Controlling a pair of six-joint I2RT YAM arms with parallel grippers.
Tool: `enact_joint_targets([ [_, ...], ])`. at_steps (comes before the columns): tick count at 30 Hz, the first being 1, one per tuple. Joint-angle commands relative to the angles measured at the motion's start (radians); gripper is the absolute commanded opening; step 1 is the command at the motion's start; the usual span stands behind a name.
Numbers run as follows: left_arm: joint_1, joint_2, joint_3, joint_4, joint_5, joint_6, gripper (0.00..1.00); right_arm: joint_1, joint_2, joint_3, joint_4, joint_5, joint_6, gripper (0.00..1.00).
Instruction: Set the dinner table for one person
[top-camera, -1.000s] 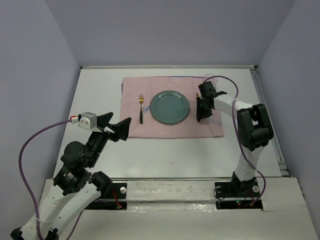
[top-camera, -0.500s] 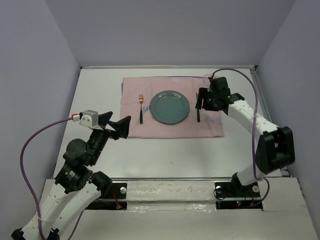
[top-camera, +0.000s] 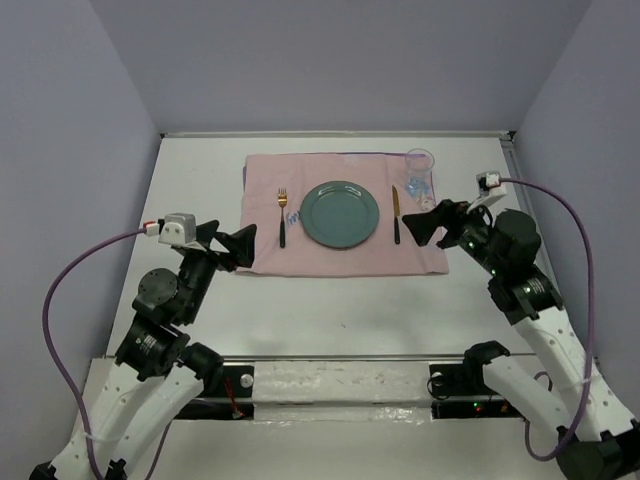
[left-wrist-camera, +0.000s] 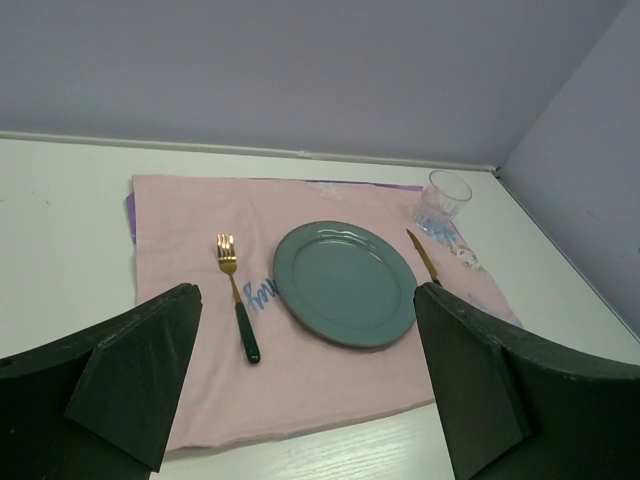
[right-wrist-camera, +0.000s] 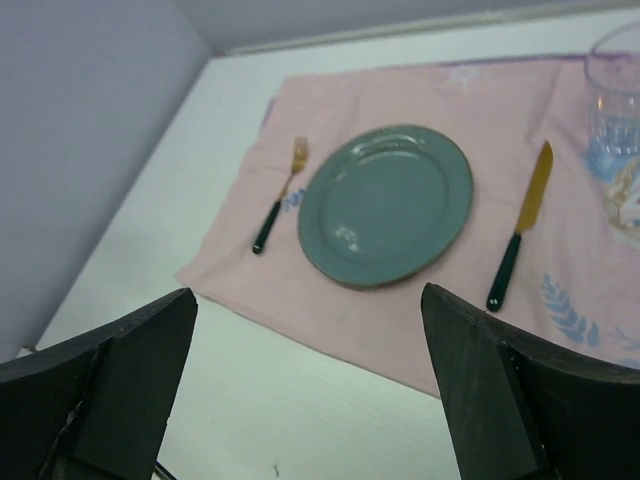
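Both grippers, left (top-camera: 232, 246) and right (top-camera: 432, 221), hang spread wide and empty (nothing between either pair of fingers) over the dinner table (top-camera: 200, 180). Ahead of them on the pink cloth (top-camera: 340, 260) lie fork (top-camera: 283, 215), plate (top-camera: 340, 214) and knife (top-camera: 396, 215), the glass (top-camera: 420, 165) beyond the knife. To me the setting looks complete; I judge the next move is parking both arms without brushing the cloth.

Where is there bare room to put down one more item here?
Widest bare stretch: the white table between the near edge of the pink cloth and the arm bases, plus the strip left of the cloth. On the cloth, the far-left corner beyond the fork is free. Crowded: plate, knife and glass on the right, with the right gripper hanging beside them.
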Motion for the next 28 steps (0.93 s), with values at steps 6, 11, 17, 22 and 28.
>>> enact_joint_targets([
  [6,0.024,-0.045,0.012,0.113,0.011,-0.014,0.99,0.003,-0.365,-0.005,0.016,-0.01,-0.007,1.0],
  [11,0.024,-0.038,0.019,0.133,0.005,0.017,0.99,0.003,-0.45,0.009,-0.083,0.001,-0.007,1.0],
  [17,0.026,-0.006,0.087,0.132,0.005,0.05,0.99,0.003,-0.535,0.05,-0.139,0.049,-0.01,1.0],
  [22,0.024,0.012,0.15,0.118,0.009,0.063,0.99,0.003,-0.543,0.105,-0.176,0.068,-0.025,1.0],
  [28,0.024,0.029,0.202,0.121,0.062,0.049,0.99,0.003,-0.539,0.142,-0.191,0.086,-0.039,1.0],
])
